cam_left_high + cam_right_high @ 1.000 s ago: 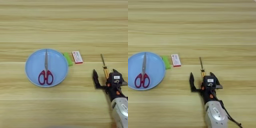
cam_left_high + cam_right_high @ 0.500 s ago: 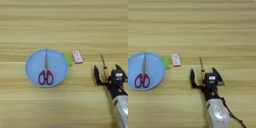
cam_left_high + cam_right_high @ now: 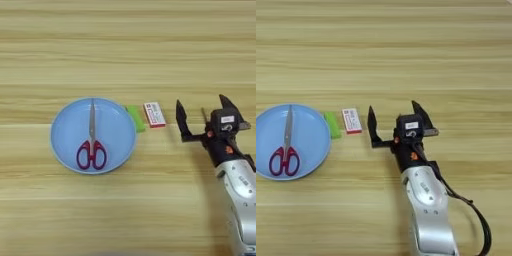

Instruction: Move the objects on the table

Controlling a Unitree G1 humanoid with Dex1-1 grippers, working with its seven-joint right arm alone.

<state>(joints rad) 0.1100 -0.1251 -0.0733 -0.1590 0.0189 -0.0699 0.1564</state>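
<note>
The hand (image 3: 394, 119) is spread wide above the surface (image 3: 456, 55). The red-and-white box (image 3: 351, 120) lies just left of it; green block (image 3: 332, 124), then plate (image 3: 311, 145) holding the scissors (image 3: 285, 150), lie farther left.

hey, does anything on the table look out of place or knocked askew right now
Nothing stands out. The scissors lie flat inside the blue plate; the green block sits against the plate's right rim, with the red-and-white box just beside it. The right gripper is open over the screwdriver, whose tip barely shows. No spills or damage.
</note>
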